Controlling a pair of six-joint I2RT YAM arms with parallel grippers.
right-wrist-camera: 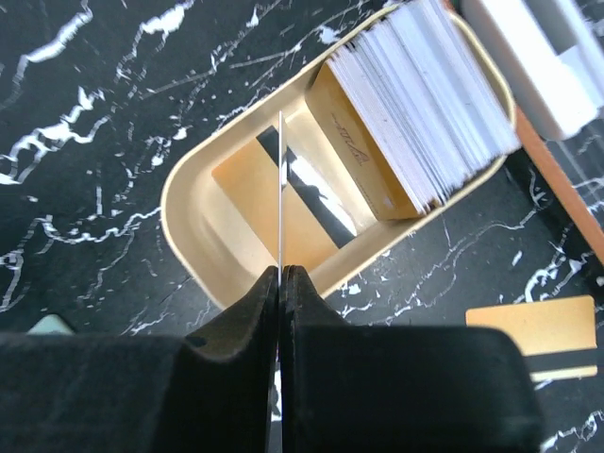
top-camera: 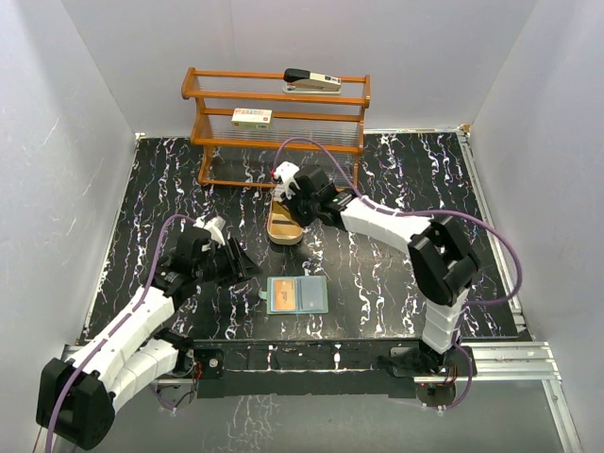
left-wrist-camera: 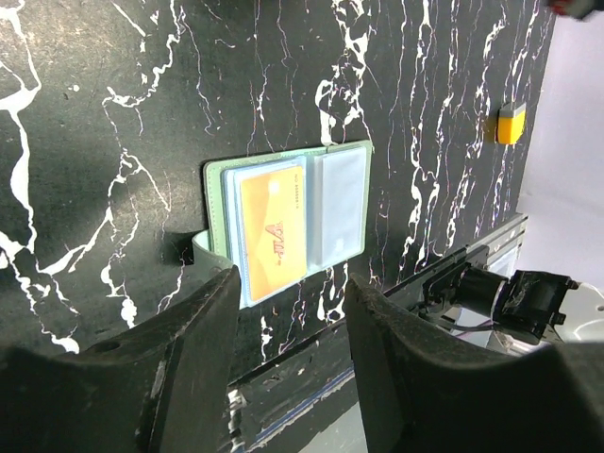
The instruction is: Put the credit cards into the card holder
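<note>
One card: pinched edge-on between the closed jaws of the right gripper, over the tan tray at the centre of the right wrist view.
Left gripper: set about half open with nothing gripped, low in its frame just below the card holder.
Card holder place: laid open at mid-frame in the top view, an orange card seated in its left pocket.
Risk: the thin card may be twisted out of the pinch in transit, or the unpinned holder may be pushed away as the card is slid in.
</note>
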